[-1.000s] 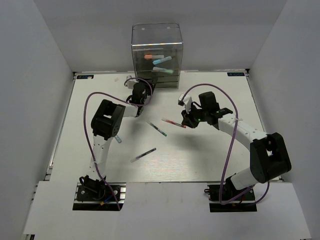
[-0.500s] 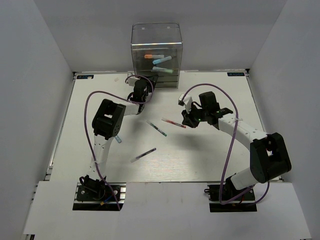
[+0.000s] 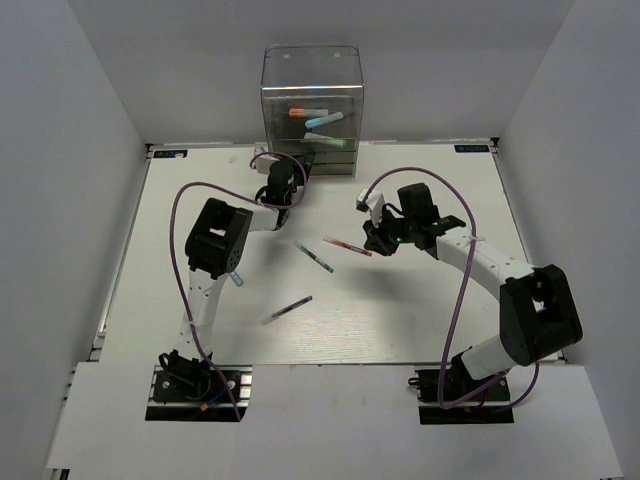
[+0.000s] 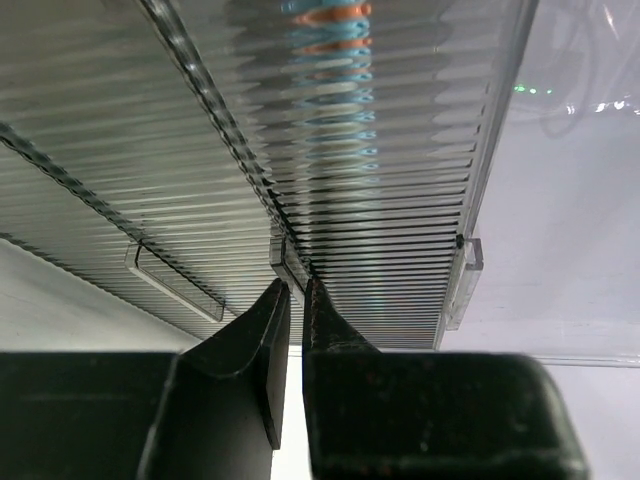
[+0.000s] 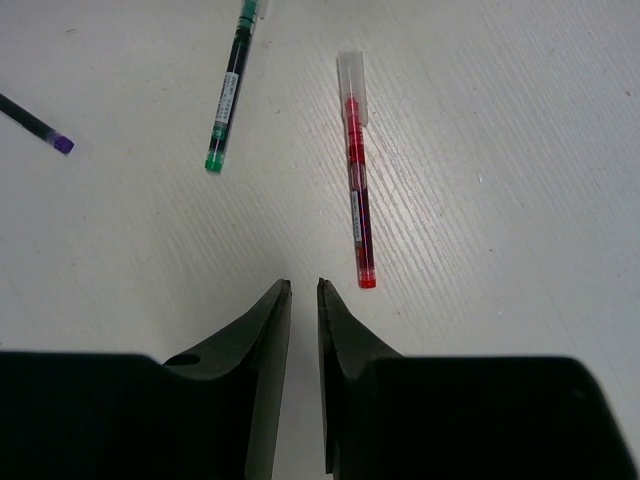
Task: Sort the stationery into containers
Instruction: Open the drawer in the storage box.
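left tool (image 4: 297, 288), jaws together with the drawer tab (image 4: 288, 262) at its tips, perhaps nipping it, could slip off when pulling; right tool (image 5: 303, 285), closed and empty, has the red pen (image 5: 358, 200) just ahead

No legible text, small print on red pen (image 5: 357, 180), too blurred to read

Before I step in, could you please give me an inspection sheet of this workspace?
Surface: white table, finely ribbed.
Job's things: red pen, green pen and purple-tipped dark pen lie loose; capped markers sit in the clear drawer box.
Clutter: nothing seen.
Grippers: left gripper nearly closed at a drawer tab, grip unclear; right gripper nearly closed, empty, near the red pen.
Cables: purple cables loop above the table from both arms.
Surroundings: white walls on three sides.
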`<state>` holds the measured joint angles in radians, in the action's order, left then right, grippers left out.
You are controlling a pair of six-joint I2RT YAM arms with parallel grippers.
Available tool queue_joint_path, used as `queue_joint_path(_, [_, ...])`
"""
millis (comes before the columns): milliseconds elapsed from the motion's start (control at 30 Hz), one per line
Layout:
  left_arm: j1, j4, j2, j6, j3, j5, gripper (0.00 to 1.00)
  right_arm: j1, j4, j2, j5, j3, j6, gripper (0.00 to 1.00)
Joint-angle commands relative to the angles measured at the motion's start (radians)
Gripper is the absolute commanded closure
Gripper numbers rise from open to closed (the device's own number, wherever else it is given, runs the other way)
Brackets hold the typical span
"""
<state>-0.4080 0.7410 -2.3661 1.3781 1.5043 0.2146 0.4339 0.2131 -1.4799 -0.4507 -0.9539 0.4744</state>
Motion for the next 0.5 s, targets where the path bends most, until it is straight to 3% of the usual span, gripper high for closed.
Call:
queue_joint_path(0, [0.011,0.014,0.021,-0.021,-0.030,0.048,1.00,-0.001,-0.015,0.000,-0.008,-0.042,0.001,0.77])
queue_joint_path(467, [-0.009,0.173,0.163,-0.021,-0.292,0.006,1.00,0.002,-0.018,-0.017,-0.028,-0.049,0.001,0.77])
